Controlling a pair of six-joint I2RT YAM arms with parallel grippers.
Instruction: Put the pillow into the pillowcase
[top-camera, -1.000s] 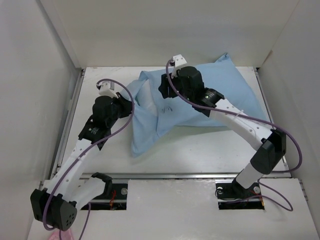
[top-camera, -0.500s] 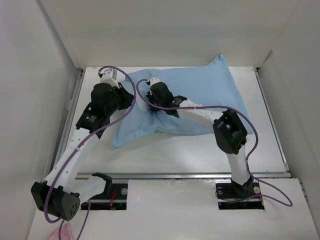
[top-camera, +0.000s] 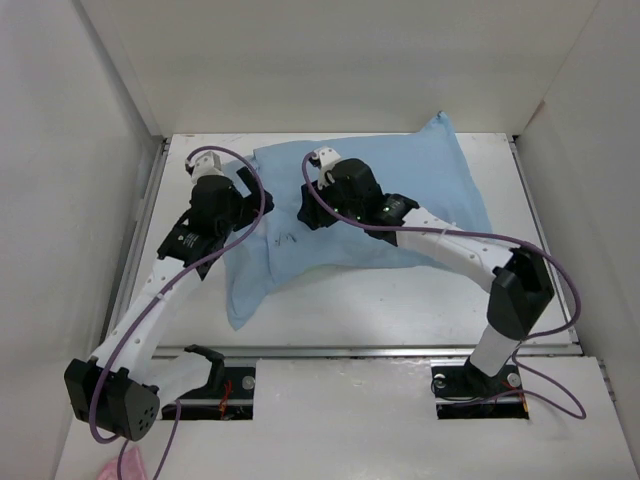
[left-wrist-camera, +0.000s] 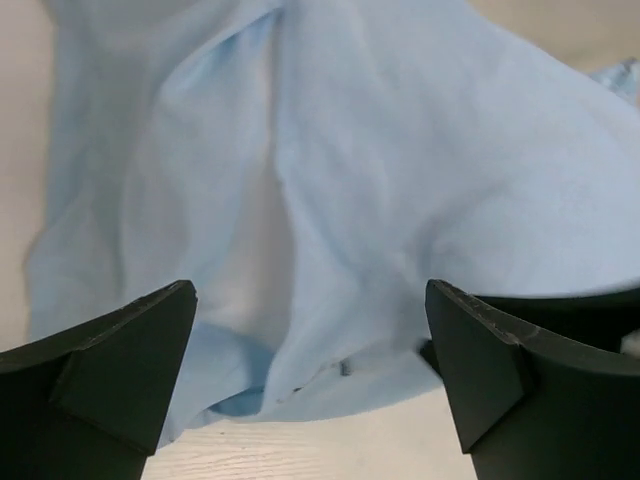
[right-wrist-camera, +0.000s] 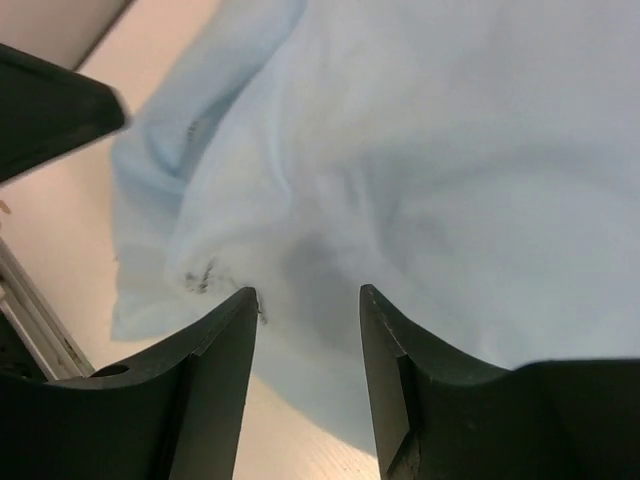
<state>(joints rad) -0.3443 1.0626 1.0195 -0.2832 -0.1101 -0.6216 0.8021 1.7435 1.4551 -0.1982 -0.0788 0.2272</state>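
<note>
The light blue pillowcase (top-camera: 400, 190) lies across the back of the table, puffed up on its right and flat and creased at its loose left end (top-camera: 250, 285). The pillow does not show; only blue fabric shows. My left gripper (top-camera: 248, 205) hovers at the case's left edge, its jaws wide open over creased fabric (left-wrist-camera: 330, 180) and gripping nothing. My right gripper (top-camera: 308, 215) is over the case's middle and points left. In the right wrist view its jaws (right-wrist-camera: 307, 295) stand open above the fabric (right-wrist-camera: 430, 150), with nothing between them.
White walls close in the table (top-camera: 400, 300) on the left, back and right. A metal rail (top-camera: 380, 350) runs along the front edge. Purple cables loop off both arms. A small dark mark (top-camera: 285, 238) sits on the fabric. The left finger (right-wrist-camera: 50, 110) shows in the right wrist view.
Both grippers have opened and let go of the case. The right arm has lifted and stretched out, elbow swinging right. The case's loose left end has settled flat toward the front.
</note>
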